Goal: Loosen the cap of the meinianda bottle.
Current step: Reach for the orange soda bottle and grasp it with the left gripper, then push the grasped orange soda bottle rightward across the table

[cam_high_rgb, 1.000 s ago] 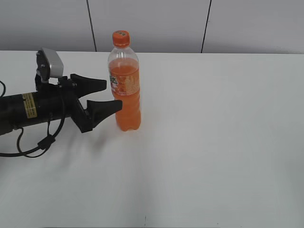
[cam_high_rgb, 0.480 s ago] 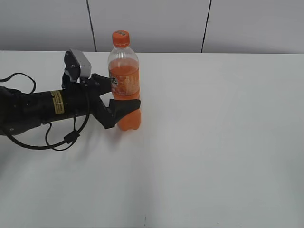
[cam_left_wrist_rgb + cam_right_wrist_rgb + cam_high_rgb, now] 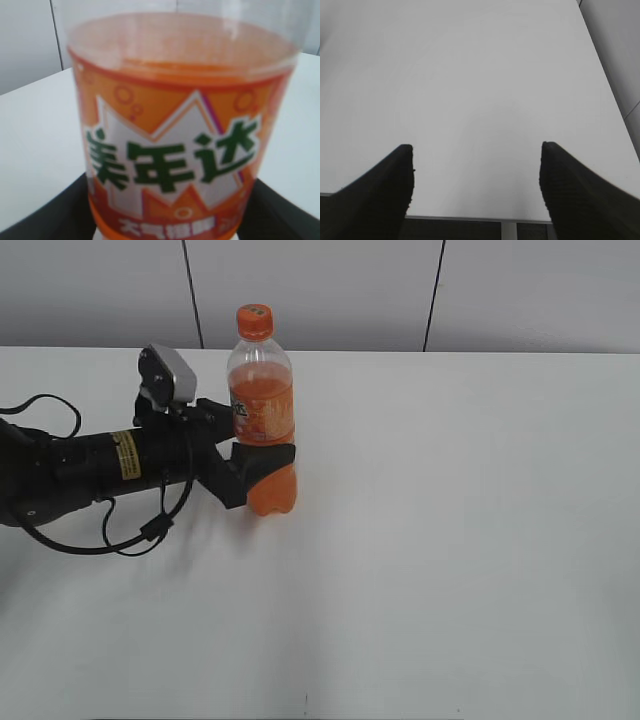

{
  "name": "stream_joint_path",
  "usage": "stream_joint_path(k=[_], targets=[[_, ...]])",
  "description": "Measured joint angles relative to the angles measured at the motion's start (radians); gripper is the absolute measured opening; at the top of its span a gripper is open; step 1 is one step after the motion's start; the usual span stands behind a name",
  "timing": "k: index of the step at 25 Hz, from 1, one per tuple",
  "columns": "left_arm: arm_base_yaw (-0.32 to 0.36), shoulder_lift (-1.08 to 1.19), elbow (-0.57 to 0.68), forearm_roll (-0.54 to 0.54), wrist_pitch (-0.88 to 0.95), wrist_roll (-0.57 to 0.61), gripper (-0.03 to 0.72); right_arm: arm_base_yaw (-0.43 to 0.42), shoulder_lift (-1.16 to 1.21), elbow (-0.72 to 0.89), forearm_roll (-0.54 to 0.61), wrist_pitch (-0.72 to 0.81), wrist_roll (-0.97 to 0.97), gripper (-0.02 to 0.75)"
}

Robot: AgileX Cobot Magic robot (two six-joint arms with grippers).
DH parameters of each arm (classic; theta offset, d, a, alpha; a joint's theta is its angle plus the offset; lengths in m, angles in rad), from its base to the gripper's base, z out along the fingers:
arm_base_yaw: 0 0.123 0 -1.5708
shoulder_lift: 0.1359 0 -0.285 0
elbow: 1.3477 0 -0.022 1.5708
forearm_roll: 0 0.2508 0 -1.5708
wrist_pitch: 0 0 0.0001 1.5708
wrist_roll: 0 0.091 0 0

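The meinianda bottle (image 3: 262,390) stands upright on the white table, at the back left of the exterior view. Its orange cap (image 3: 254,321) sits on top, with nothing touching it. My left gripper (image 3: 258,445) reaches in from the left and is closing on the bottle's body just below the label band. In the left wrist view the bottle's label (image 3: 175,125) fills the frame, with a black finger at each side low down (image 3: 167,212). My right gripper (image 3: 476,150) is open and empty over bare table near an edge. It is out of the exterior view.
The white table (image 3: 450,520) stretches right and forward of the bottle. A grey panelled wall (image 3: 330,290) runs behind it. The left arm's black cable (image 3: 110,540) loops on the table at the left. The table's edge (image 3: 470,218) shows in the right wrist view.
My left gripper moved right until its fingers were on both sides of the bottle, and is now closing in on the body. The bottle has stayed upright in place.
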Motion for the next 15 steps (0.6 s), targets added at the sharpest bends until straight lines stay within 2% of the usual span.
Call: stream_joint_path(k=[6, 15], targets=[[-0.001, 0.0, 0.0, 0.0, 0.001, -0.001, 0.433, 0.0, 0.0, 0.0, 0.0, 0.0, 0.0, 0.588], [-0.001, 0.0, -0.004, 0.064, -0.008, 0.0, 0.433, 0.0, 0.0, 0.0, 0.0, 0.0, 0.0, 0.588]])
